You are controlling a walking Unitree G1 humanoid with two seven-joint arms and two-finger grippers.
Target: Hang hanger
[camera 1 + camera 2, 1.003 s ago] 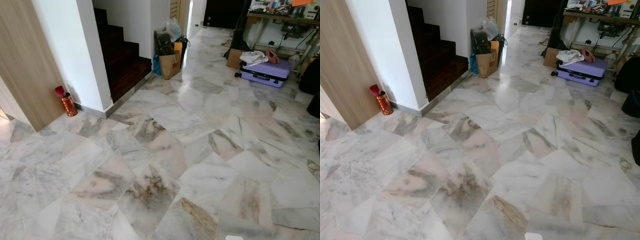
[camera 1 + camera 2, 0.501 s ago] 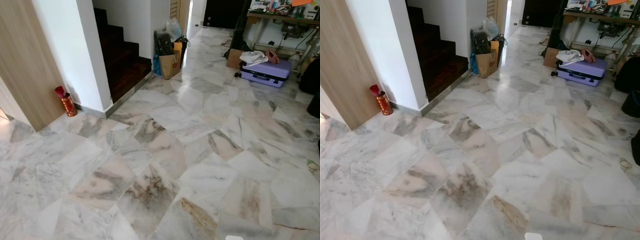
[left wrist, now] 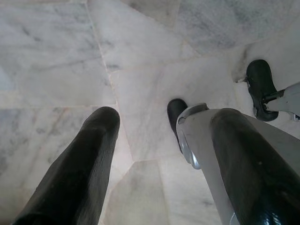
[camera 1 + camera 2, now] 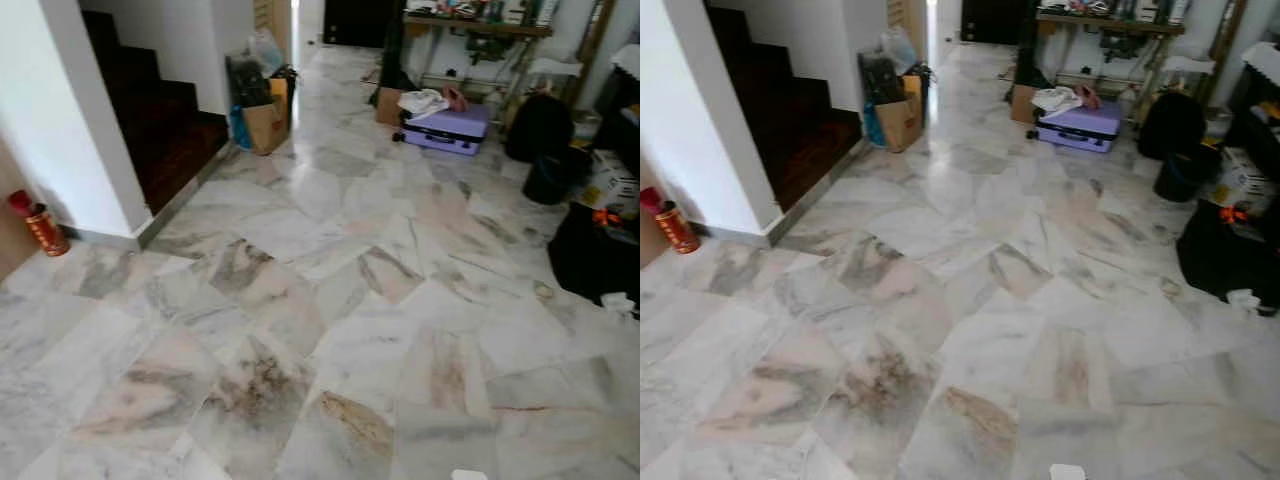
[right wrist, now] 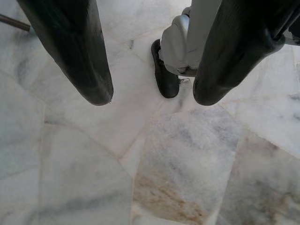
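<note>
So both arms just hang idle over the marble floor [image 4: 330,300]: left gripper [image 3: 159,136] and right gripper [image 5: 152,89] each have their fingers spread apart, holding nothing. Can't spot the hanger anywhere. Upper middle of the frame there's a purple suitcase [image 4: 447,129], and a red can [image 4: 44,228] at far left.

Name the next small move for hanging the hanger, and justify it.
Probably keep turning and scanning the room. The left gripper and right gripper hang open and empty over the marble floor; ahead lie a purple suitcase and stairs, with no hanger or rail.
</note>
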